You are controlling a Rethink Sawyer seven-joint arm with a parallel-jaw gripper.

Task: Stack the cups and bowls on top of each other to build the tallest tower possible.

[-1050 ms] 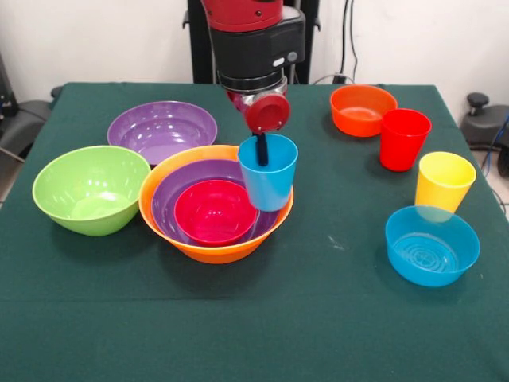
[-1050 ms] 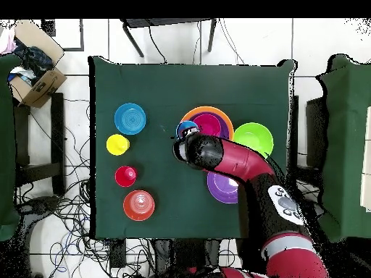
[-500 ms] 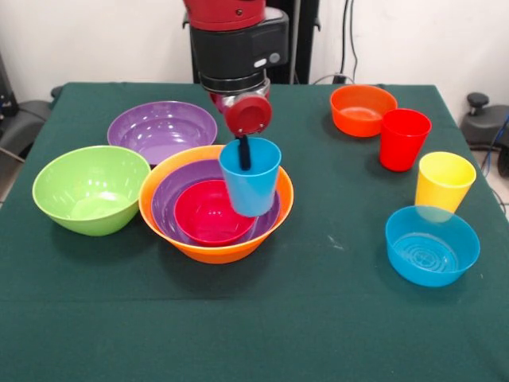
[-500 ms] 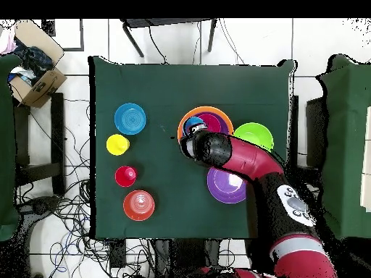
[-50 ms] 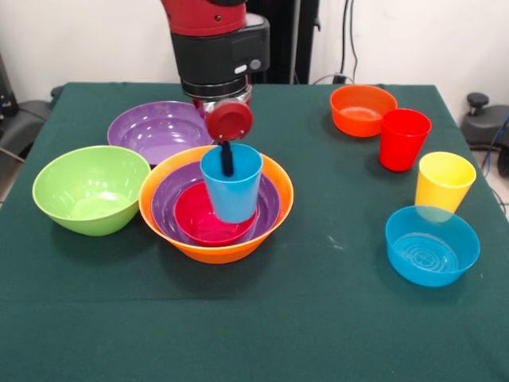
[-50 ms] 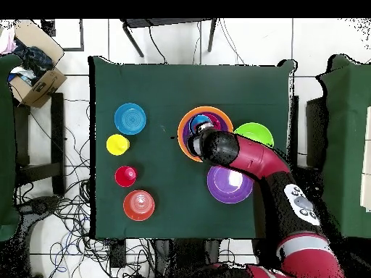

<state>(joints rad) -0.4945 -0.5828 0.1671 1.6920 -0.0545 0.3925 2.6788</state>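
Blue cup point(image 5: 231, 181) is hanging from the pincer point(image 5: 227, 159) in the front view: one dark finger point(image 5: 227, 158) is reaching down inside the cup at its far rim, and the pincer is clamping that rim, though the outer finger is hidden behind the cup. The cup is hanging upright over the pink-red bowl point(image 5: 203, 218), its base above the nest. The pink-red bowl is lying in a purple bowl point(image 5: 266, 203), which is lying in the large orange bowl point(image 5: 215, 248), and these are making up the tower. A lime bowl point(image 5: 91, 189) is standing just left of the tower, and a second purple bowl point(image 5: 156, 129) is sitting behind it, partly covered by the arm point(image 5: 216, 44). To the right, well apart, are standing a small orange bowl point(image 5: 362, 109), a red cup point(image 5: 403, 138), a yellow cup point(image 5: 444, 181) and a blue bowl point(image 5: 432, 244), all on the green table point(image 5: 318, 318).

From overhead, the arm point(image 6: 250, 163) is covering most of the tower's middle, and the orange rim point(image 6: 190, 116) is showing around it. The lime bowl point(image 6: 255, 134) and purple bowl point(image 6: 228, 187) are lying beside the arm. Across the table point(image 6: 167, 87) are standing the blue bowl point(image 6: 130, 118), yellow cup point(image 6: 117, 144), red cup point(image 6: 125, 176) and small orange bowl point(image 6: 138, 205).
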